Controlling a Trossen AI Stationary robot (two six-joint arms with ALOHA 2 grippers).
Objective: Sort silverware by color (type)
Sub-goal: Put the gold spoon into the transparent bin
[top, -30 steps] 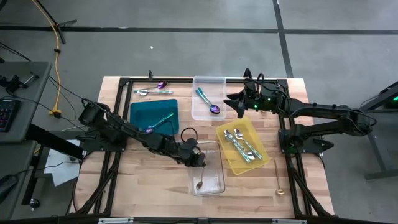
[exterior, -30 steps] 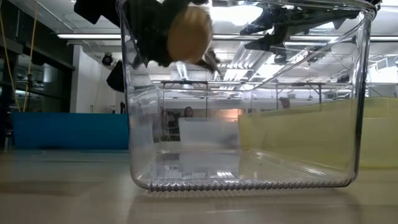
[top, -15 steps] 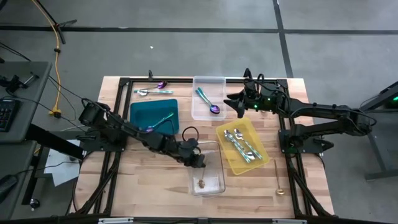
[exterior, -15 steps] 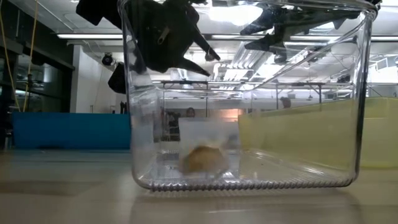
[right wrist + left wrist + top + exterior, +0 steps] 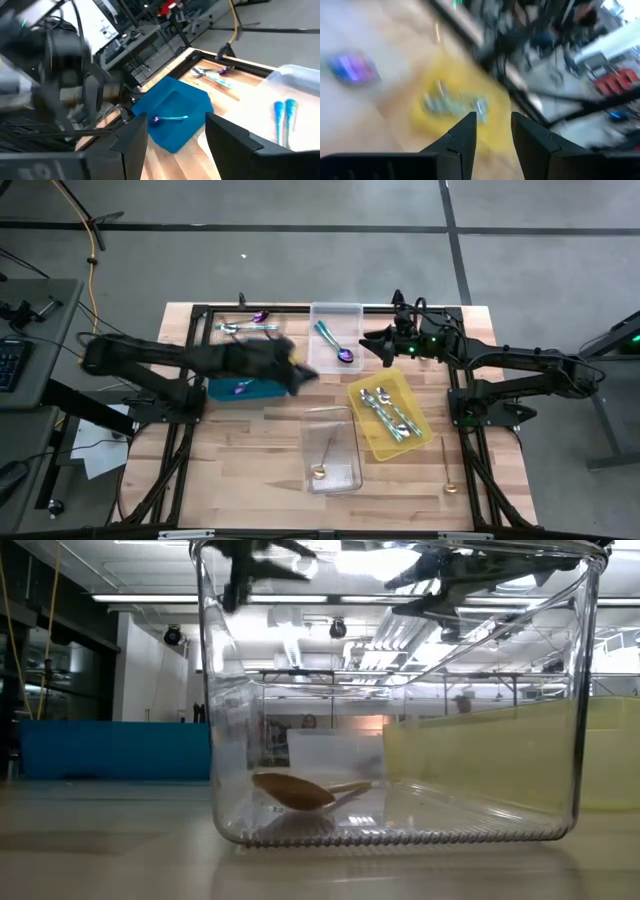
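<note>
**Gold spoon is in its tray, and we are looking for the next piece**

We are sorting the silverware by color. A gold spoon (image 5: 321,468) is lying flat in the clear tray (image 5: 350,476) at the front of the table. Its bowl is round and brownish gold, and its thin handle is pointing up the tray.

Our left gripper (image 5: 297,373) is hanging above the teal tray (image 5: 222,360), and its two fingers are standing a little apart with nothing between them. Our right gripper (image 5: 376,345) is waiting beside the other clear tray (image 5: 335,313) at the back, with its fingers partly open and empty.

We think the next move is picking a loose piece. Some pieces (image 5: 247,326) are lying on the wood at the back, shiny, teal and purple. Another gold spoon (image 5: 449,477) is lying on the wood near the front right. We would need to come down over a thin handle and pinch it carefully.
</note>
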